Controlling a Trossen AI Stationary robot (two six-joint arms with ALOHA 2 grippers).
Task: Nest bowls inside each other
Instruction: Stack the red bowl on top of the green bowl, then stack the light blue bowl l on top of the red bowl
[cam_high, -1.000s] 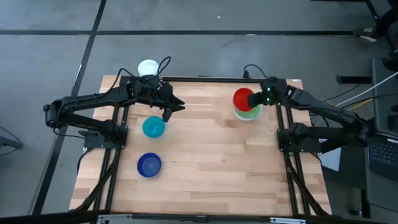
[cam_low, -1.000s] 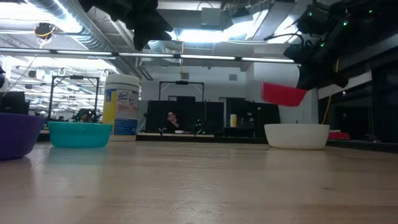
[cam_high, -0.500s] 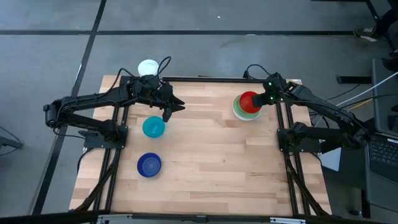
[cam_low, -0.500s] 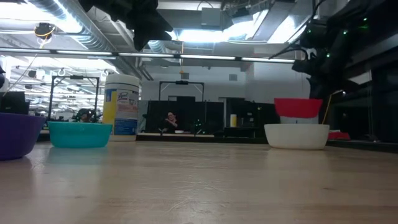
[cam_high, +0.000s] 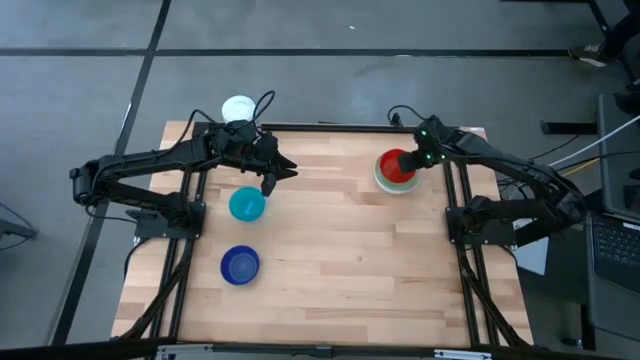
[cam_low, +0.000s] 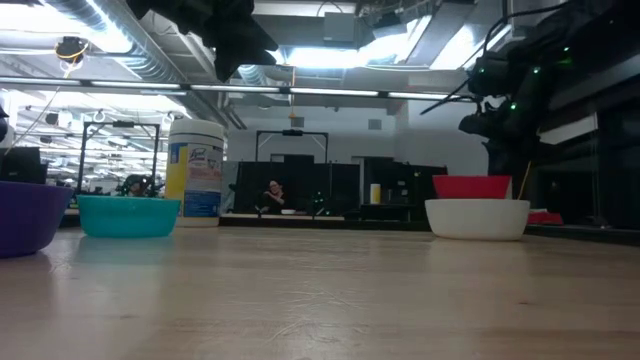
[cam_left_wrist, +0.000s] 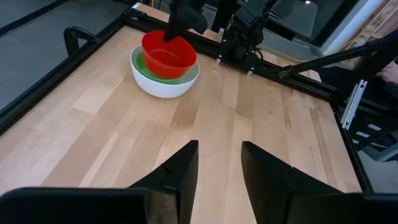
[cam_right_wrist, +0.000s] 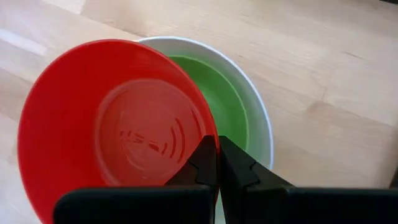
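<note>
high: right claw (cam_high: 411, 166) pinching red bowl (cam_high: 397, 166) rim over the stack, left claw (cam_high: 277, 178) parted, idle | low: red bowl (cam_low: 471, 186) sits high in white bowl (cam_low: 478, 218) | right wrist: off-centre over green bowl (cam_right_wrist: 221, 99); release may leave it tilted, unseated

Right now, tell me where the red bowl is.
In the high view the red bowl sits at the table's far right, in the green bowl inside the white bowl, the right gripper's jaws pinching its rim.
</note>
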